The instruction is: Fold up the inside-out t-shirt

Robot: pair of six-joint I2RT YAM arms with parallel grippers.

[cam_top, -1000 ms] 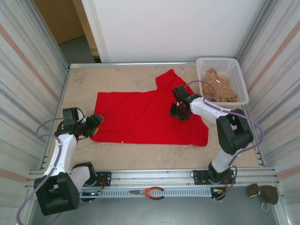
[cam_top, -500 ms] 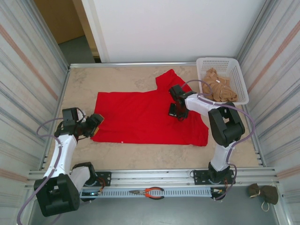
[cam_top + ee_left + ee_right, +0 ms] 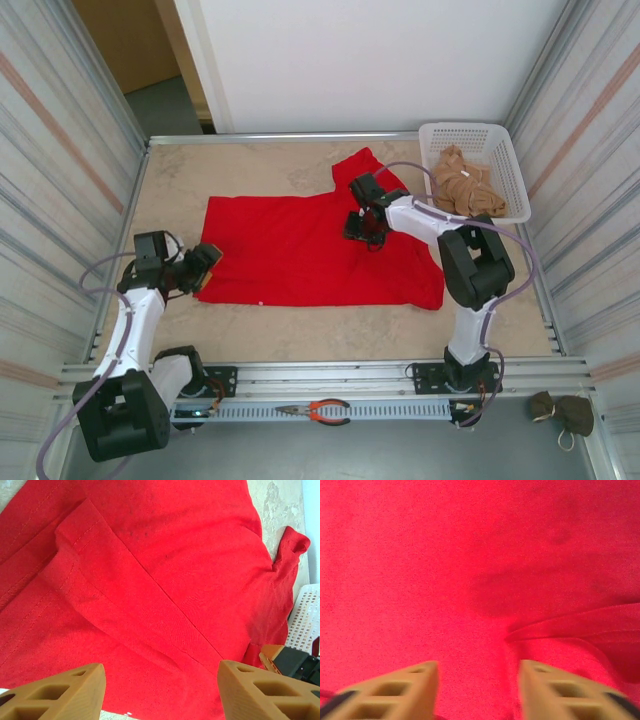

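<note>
The t-shirt (image 3: 300, 255) lies spread flat on the table (image 3: 250, 175), its length running left to right, with one sleeve pointing toward the far edge. Behind and to the right of the t-shirt stands a basket (image 3: 512, 165) with a bundled garment (image 3: 465, 185) in it. The left gripper (image 3: 207, 266) sits at the t-shirt's left edge and the right gripper (image 3: 362, 228) over its right part, just before that sleeve. In front of the t-shirt, past the near rail (image 3: 330, 372), lie pliers (image 3: 318, 410), and farther front-right of the t-shirt a small bundle (image 3: 562, 412).

Bright even light, soft faint shadows, right wrist view slightly blurred
</note>
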